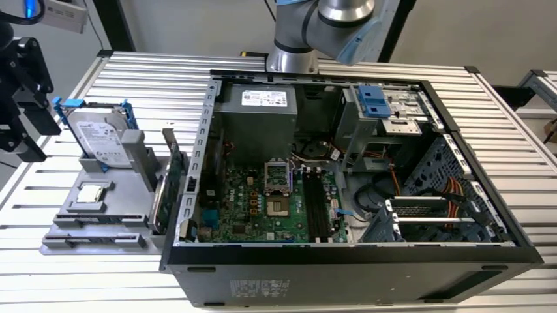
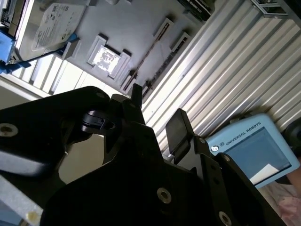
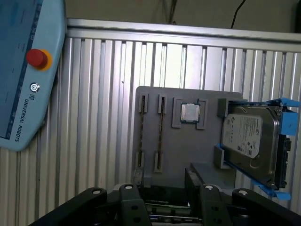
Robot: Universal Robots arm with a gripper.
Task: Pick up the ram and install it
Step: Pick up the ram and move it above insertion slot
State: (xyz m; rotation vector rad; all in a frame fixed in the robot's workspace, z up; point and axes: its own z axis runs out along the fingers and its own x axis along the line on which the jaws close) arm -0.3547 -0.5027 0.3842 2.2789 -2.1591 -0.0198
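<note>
The ram (image 3: pixel 160 134) stands on edge as a thin stick in a slotted grey holder (image 3: pixel 150 122), beside a square processor chip (image 3: pixel 190 113). In the second wrist view the ram (image 2: pixel 146 54) runs as a narrow line across the same holder. My gripper (image 3: pixel 162 193) hovers apart from the holder and is open, with nothing between its black fingers (image 2: pixel 178 128). In the exterior view my gripper (image 1: pixel 30 140) hangs at the far left, above and beside the holder (image 1: pixel 87 225). The open computer case (image 1: pixel 348 261) shows long black memory slots (image 1: pixel 315 208) on its green board.
A silver hard drive in a blue frame (image 1: pixel 100 140) leans at the holder's back. A green expansion card (image 1: pixel 169 179) stands between holder and case. A blue teach pendant (image 3: pixel 23 70) lies on the ribbed metal table (image 1: pixel 156 72). The arm's base (image 1: pixel 291 59) stands behind the case.
</note>
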